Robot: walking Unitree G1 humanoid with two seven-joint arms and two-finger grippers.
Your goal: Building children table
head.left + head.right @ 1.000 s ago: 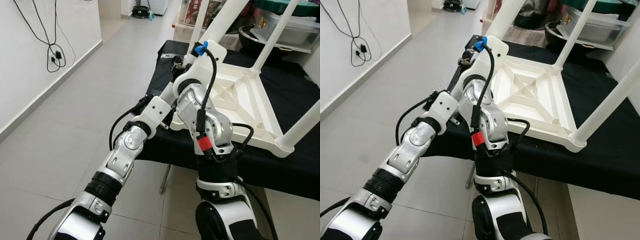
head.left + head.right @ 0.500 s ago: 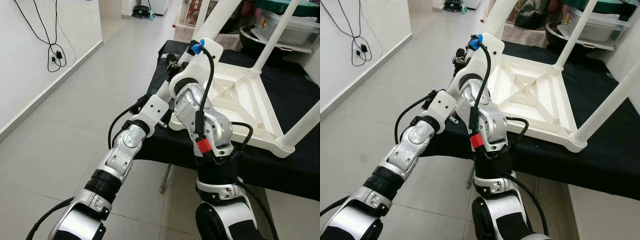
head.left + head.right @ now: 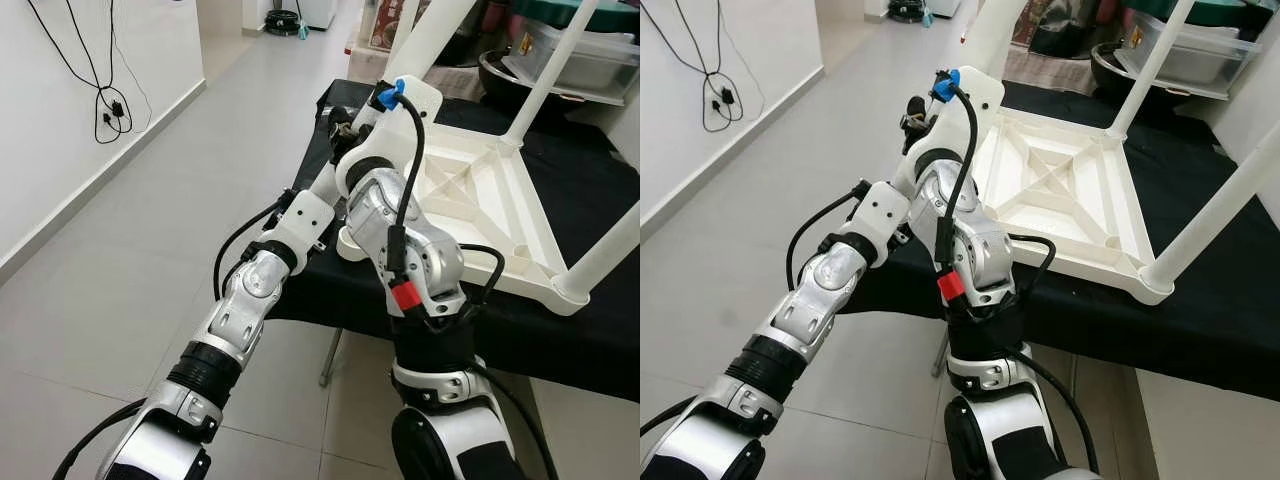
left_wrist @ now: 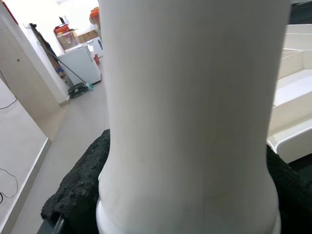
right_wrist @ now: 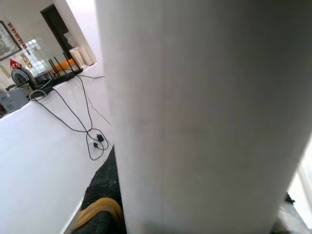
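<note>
We are at the leg-fitting step. The white children's table (image 3: 1065, 190) lies upside down on a worktop (image 3: 1200, 330) draped in black cloth, its ribbed underside facing up. 3 legs are in sight: the far right leg (image 3: 1150, 65), the near right leg (image 3: 1215, 215) and a loose leg (image 3: 430, 35), which both our grippers hold.

Both arms reach forward to that loose leg. The right arm's wrist (image 3: 405, 100), with its blue cable plug, sits partway up the leg, and the left arm runs up beside it from the left. Both wrist views look straight onto a broad white tube at very close range; in the left wrist view the leg (image 4: 192, 112) flares at its free end, and in the right wrist view the leg (image 5: 209, 112) stands close before the camera.

We judge that this leg is being held in the air, away from any socket. The next move calls for the left gripper to let go of the leg while the right one holds it.

We cannot tell how far either pair of jaws is open, but both clasp the leg.
</note>
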